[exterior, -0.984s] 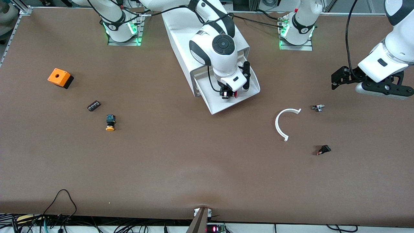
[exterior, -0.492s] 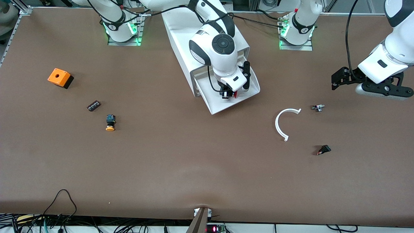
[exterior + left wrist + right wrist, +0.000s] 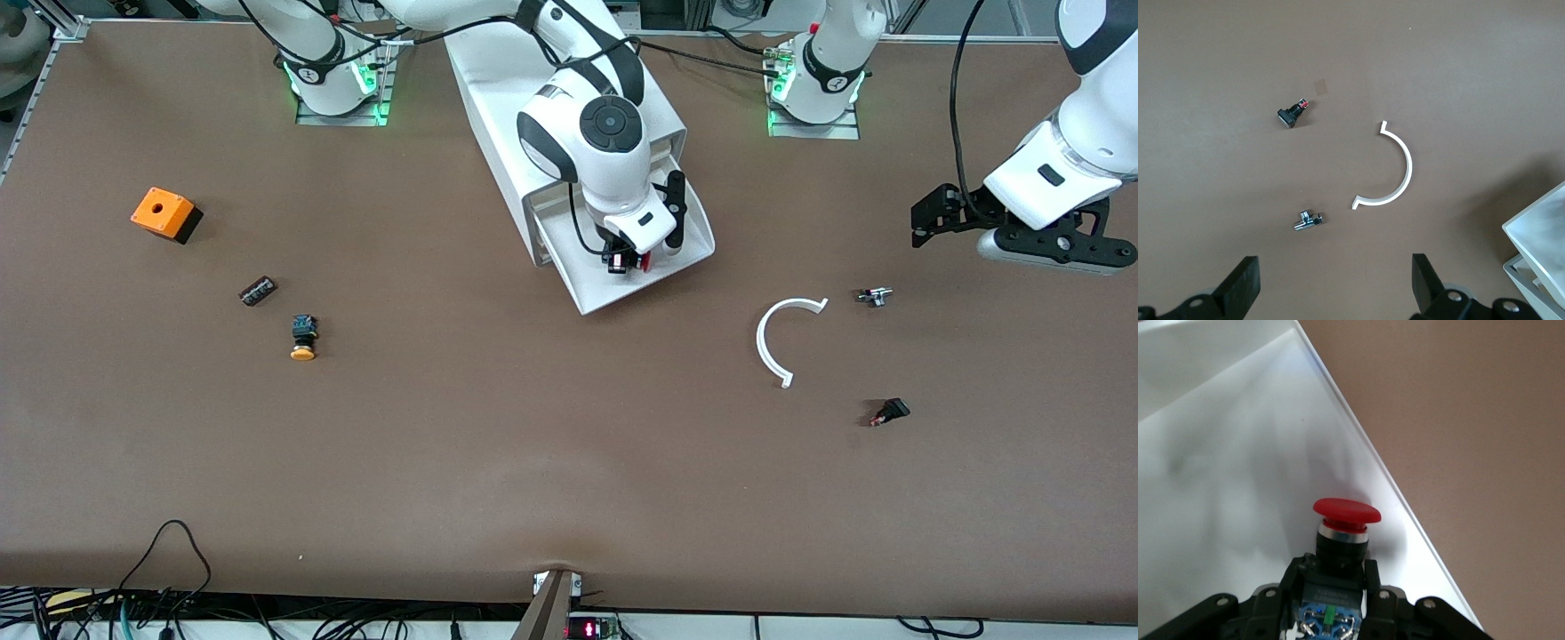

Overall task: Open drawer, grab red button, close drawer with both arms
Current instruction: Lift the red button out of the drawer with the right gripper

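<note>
The white cabinet lies in the middle of the table with its drawer pulled out toward the front camera. My right gripper is down in the drawer and shut on the black body of the red-capped button. In the right wrist view the button sticks out from between the fingers of the right gripper, just above the drawer's white floor and close to its rim. My left gripper waits open and empty over the table at the left arm's end; it also shows in the left wrist view.
An orange box, a small black block and an orange-capped button lie toward the right arm's end. A white curved strip, a small metal part and a small black part lie near the left gripper.
The right arm has shifted very slightly with the button still in its gripper. The left arm has barely moved.
</note>
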